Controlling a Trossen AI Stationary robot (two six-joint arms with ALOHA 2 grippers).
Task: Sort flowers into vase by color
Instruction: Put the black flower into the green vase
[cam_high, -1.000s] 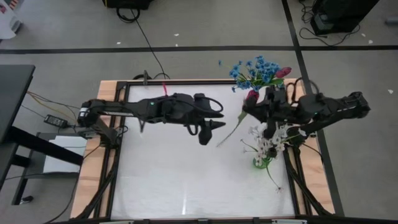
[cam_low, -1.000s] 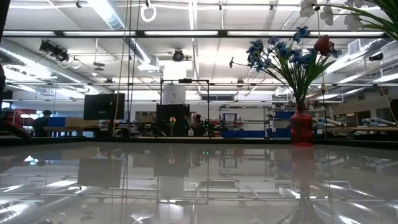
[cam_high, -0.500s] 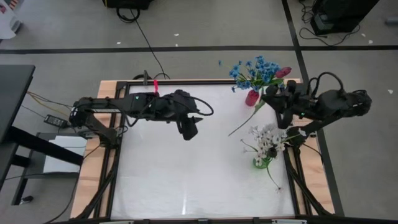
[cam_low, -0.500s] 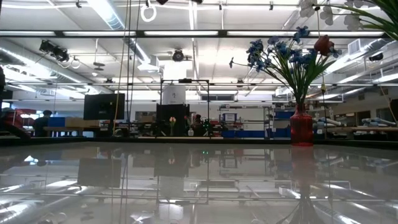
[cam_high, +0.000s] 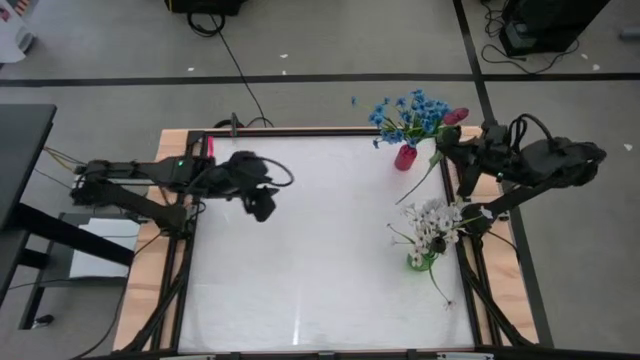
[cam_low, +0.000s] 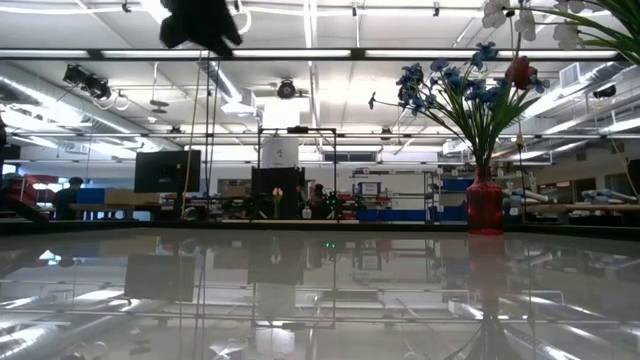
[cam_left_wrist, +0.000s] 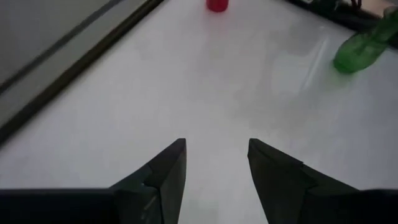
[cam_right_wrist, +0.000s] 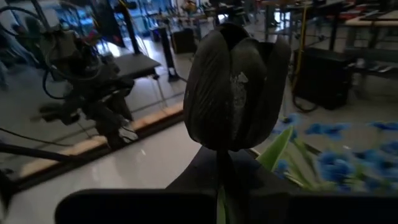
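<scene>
My right gripper (cam_high: 447, 152) is at the table's far right, beside the red vase (cam_high: 405, 157), and is shut on a flower. In the right wrist view its dark bud (cam_right_wrist: 236, 93) stands just past the fingers. Its green stem (cam_high: 418, 183) slants toward the table's middle. The red vase holds blue clusters (cam_high: 405, 115) and a red-pink bud (cam_high: 455, 116). A green vase (cam_high: 420, 260) on the right side holds white clusters (cam_high: 430, 225). My left gripper (cam_high: 262, 203) hovers open over the table's left part. My right gripper pinches the flower's stem just below the dark bud (cam_right_wrist: 221, 180) between its two fingers. The bud sticks out beyond the fingertips. The long lower stem (cam_high: 405, 198) trails free toward the table's middle, lifted clear of the table.
The white table top (cam_high: 320, 260) lies bare between the arms. A dark frame rail (cam_high: 300, 131) runs along the far edge. In the left wrist view the red vase (cam_left_wrist: 216, 5) and the green vase (cam_left_wrist: 364, 46) show far off. One stem (cam_high: 440, 290) droops out of the green vase.
My left arm has drawn back from the table's middle toward its left edge. My right gripper has moved toward the table's right and far edges, still shut on the flower. The stem's free end has swung with it, away from the middle toward the vases.
</scene>
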